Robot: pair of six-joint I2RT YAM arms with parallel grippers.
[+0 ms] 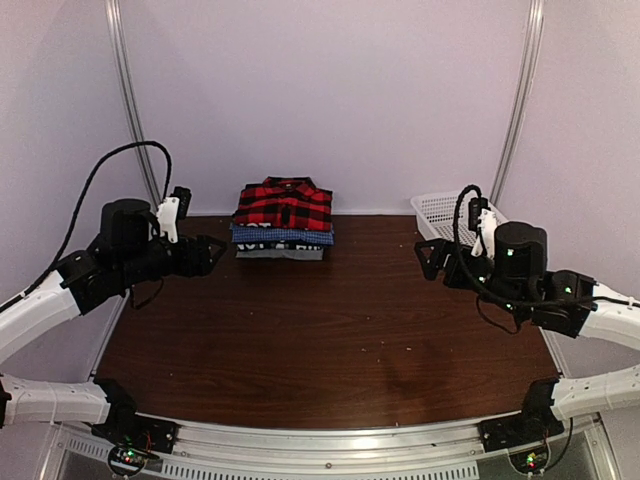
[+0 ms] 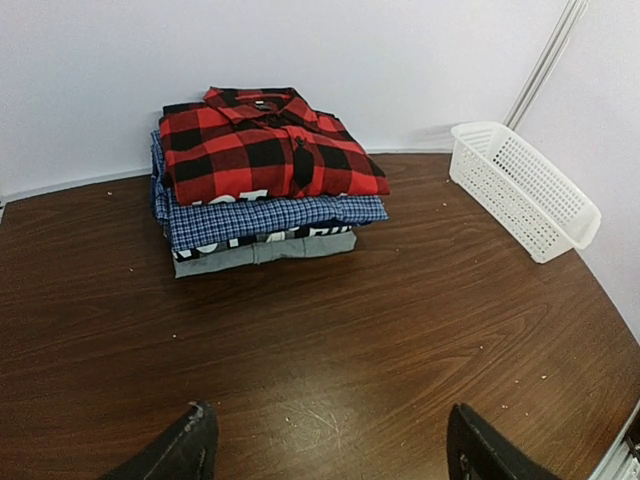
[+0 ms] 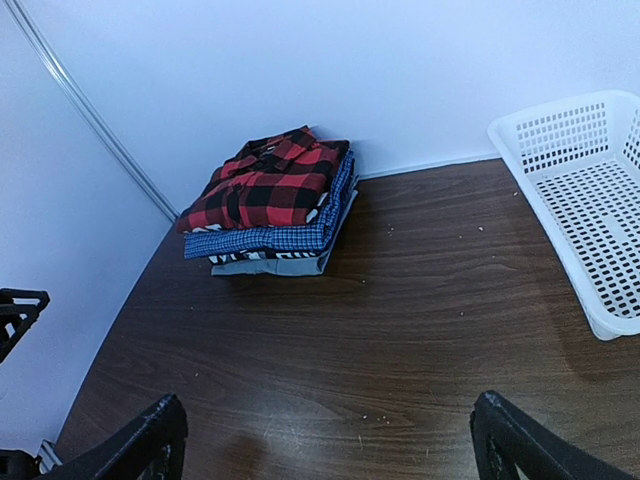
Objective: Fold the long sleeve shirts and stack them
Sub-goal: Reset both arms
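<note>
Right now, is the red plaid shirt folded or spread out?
Folded. The red plaid shirt lies as a compact rectangle on top of the blue checked shirt.

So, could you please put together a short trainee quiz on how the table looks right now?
1. True or false: the red plaid shirt tops the folded stack.
2. What lies directly beneath it? A) the blue checked shirt B) a towel C) a book
3. Fill in: both arms' jaws stand ___, holding nothing.
Key: 1 true; 2 A; 3 open.
</note>
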